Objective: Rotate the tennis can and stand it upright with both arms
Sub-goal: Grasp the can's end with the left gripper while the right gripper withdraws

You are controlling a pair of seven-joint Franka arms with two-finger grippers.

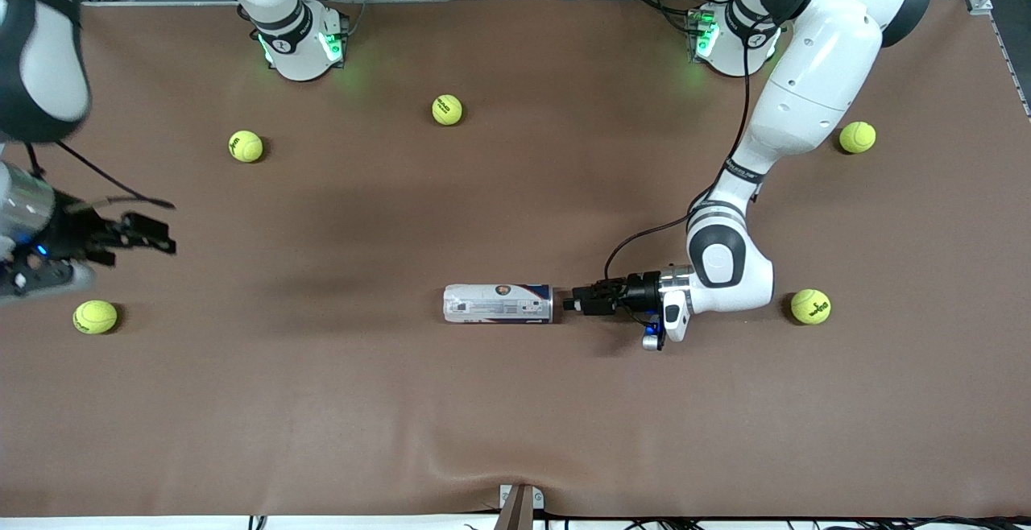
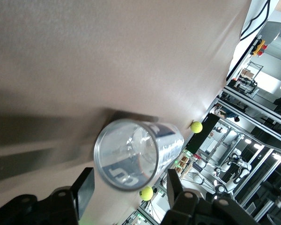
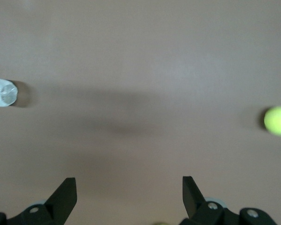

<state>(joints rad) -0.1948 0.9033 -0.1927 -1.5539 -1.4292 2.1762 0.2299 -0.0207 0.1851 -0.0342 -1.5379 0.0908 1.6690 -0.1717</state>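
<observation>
The tennis can (image 1: 497, 304) lies on its side on the brown table, its length along the table. My left gripper (image 1: 573, 303) is low at the can's end toward the left arm's end of the table, just short of it. In the left wrist view the can's silver-rimmed round end (image 2: 126, 154) faces the camera, and my left gripper (image 2: 129, 180) is open and empty, its fingers (image 2: 84, 192) less far apart than the can is wide. My right gripper (image 1: 157, 233) is open and empty, up over the right arm's end of the table. The right wrist view shows the right gripper (image 3: 129, 180) and the can (image 3: 2, 92) far off.
Several yellow-green tennis balls lie about: one (image 1: 810, 306) close beside the left arm's wrist, one (image 1: 95, 316) below the right gripper, others (image 1: 246, 146), (image 1: 447, 109), (image 1: 857, 137) nearer the bases. One ball (image 3: 277, 120) shows in the right wrist view. A cable trails from the left arm.
</observation>
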